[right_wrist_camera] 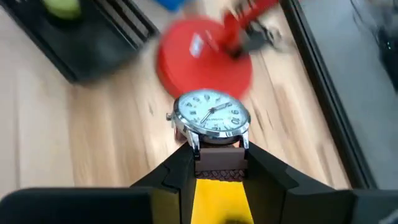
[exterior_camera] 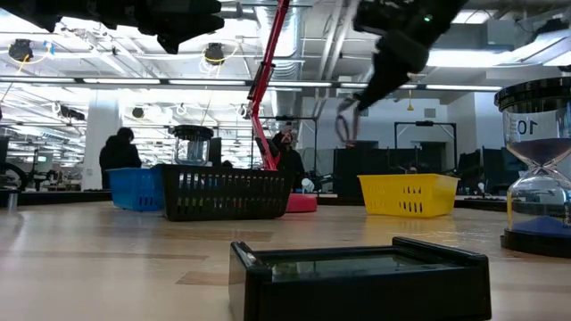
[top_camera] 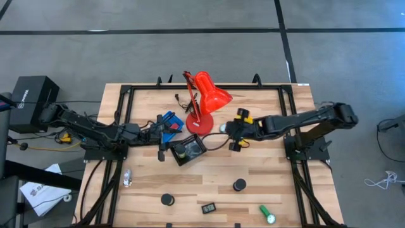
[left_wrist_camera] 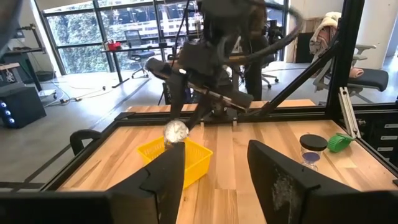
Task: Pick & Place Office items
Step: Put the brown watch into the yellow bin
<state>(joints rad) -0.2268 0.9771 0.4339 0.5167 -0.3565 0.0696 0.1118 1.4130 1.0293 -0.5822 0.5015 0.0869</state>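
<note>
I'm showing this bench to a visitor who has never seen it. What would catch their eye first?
Probably the big red desk lamp standing mid-table, towering over everything. Next, the right gripper in the air beside the lamp's base, holding a white-faced wristwatch by its strap above the small yellow basket. The left gripper hangs by the blue tray and black basket.

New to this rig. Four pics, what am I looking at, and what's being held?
Two dark robot arms work at a wooden table. One picture looks straight down, one looks level across the tabletop, and two come from cameras on the wrists. The right claw is shut on a white-faced wristwatch with a brown strap, above the yellow plastic tray. The left claw is open and holds nothing. On the table stand a red desk lamp, a black basket and a blue tray. A green cylinder and black-capped hourglasses sit loose.
</note>
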